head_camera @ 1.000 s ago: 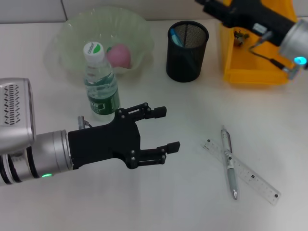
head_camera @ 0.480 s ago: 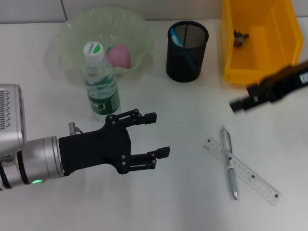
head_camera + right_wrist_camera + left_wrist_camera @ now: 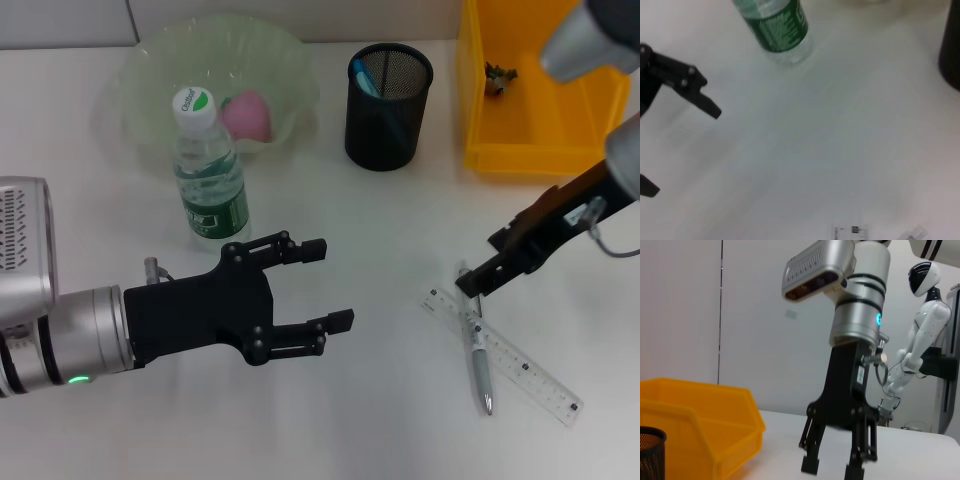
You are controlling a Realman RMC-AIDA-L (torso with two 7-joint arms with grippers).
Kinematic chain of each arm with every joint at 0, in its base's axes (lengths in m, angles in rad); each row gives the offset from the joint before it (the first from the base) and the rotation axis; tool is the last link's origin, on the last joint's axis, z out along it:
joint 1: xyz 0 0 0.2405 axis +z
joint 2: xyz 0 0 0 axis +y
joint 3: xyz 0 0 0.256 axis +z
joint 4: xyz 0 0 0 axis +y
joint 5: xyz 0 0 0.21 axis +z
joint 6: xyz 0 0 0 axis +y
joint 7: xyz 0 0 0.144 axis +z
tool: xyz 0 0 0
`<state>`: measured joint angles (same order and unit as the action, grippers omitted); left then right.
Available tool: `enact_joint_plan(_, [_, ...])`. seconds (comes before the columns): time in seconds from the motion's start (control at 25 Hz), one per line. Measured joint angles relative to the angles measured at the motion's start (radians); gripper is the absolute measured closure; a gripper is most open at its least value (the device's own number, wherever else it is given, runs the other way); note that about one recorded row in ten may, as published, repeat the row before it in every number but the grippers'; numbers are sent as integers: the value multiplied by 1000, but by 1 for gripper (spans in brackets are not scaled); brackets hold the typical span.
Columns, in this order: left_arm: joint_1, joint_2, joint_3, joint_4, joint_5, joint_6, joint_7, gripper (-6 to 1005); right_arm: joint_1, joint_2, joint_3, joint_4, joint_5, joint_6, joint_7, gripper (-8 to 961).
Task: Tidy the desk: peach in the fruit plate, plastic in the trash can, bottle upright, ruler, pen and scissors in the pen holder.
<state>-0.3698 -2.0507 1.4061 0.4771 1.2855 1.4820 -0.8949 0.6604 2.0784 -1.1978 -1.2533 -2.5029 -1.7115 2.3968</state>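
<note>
While the right end effector (image 3: 478,278), fingers spread, hangs just above the pen (image 3: 477,337) crossing the ruler (image 3: 510,357), a grab could drag both.

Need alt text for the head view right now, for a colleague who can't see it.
Right hand hangs over the pen, which lies across the ruler. Left hand hovers open near the upright bottle; peach sits in the plate.
</note>
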Motion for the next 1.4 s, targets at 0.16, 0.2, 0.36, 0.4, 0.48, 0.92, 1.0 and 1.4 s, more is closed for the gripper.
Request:
enact_joint_plan(0.16, [-4,0,0,0,0,0,0,202,1,6,-67,32,12,48,11,134])
enact_joint_plan(0.2, [-4,0,0,0,0,0,0,202,1,7,-81,38,17,58,15,134])
enact_joint_plan(0.36, [-6,0,1,0,0,-2,0,202,1,7,-147,58,32,99,27,134])
enact_joint_plan(0.4, [-6,0,1,0,0,-2,0,202,1,7,-165,63,33,110,31,134])
enact_joint_plan(0.48, [-6,0,1,0,0,-2,0,202,3,8,-197,73,33,131,42,134])
enact_joint_plan(0.92, [-2,1,1,0,0,-2,1,201,25,9,-267,162,54,217,73,134])
enact_joint_plan(1.0, [-2,1,1,0,0,-2,1,201,27,9,-269,171,54,225,75,134])
enact_joint_plan(1.4, [-5,1,1,0,0,-2,1,201,42,8,-277,210,55,247,84,144])
